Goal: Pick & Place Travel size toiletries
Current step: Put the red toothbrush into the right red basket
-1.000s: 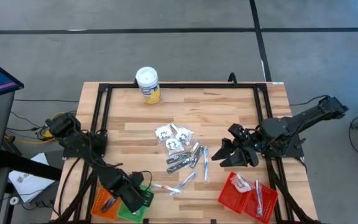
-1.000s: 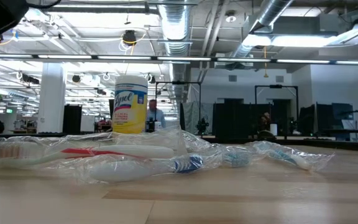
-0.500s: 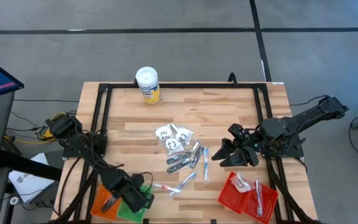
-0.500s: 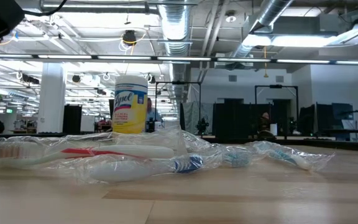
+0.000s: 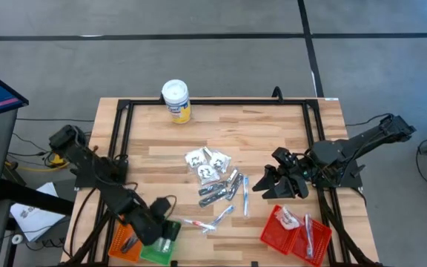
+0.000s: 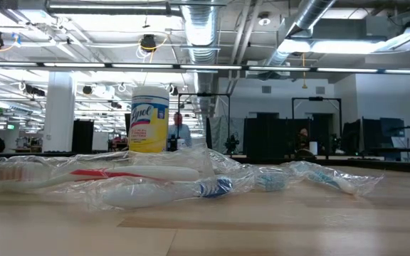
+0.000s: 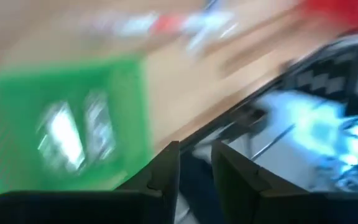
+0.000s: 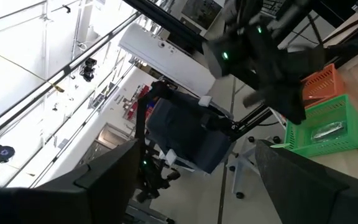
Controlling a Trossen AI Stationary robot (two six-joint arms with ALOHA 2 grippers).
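**High view: left tool over the green basket, right tool waiting by the pile**

High view puts my left tool (image 5: 167, 231) at the near-left corner of the worktop (image 5: 273, 133), above the green basket (image 5: 156, 252), which sits just right of the orange basket (image 5: 123, 242). In the left wrist view its fingers (image 7: 166, 171) stand a small gap apart with nothing between them. A pale wrapped item (image 8: 327, 130) lies inside the green basket.

My right tool (image 5: 267, 183) hangs right of centre, jaws spread wide and empty, just far of the red basket (image 5: 273, 236), where a few wrapped pieces already lie.

The travel size toiletries (image 5: 215, 178) are scattered mid-worktop: white sachets on the far side, silvery sticks nearer, a couple of pieces trailing towards the green basket. From the low view they show as clear-wrapped toothbrushes (image 6: 119, 181). The yellow canister (image 5: 176, 101) stands upright at the far edge.
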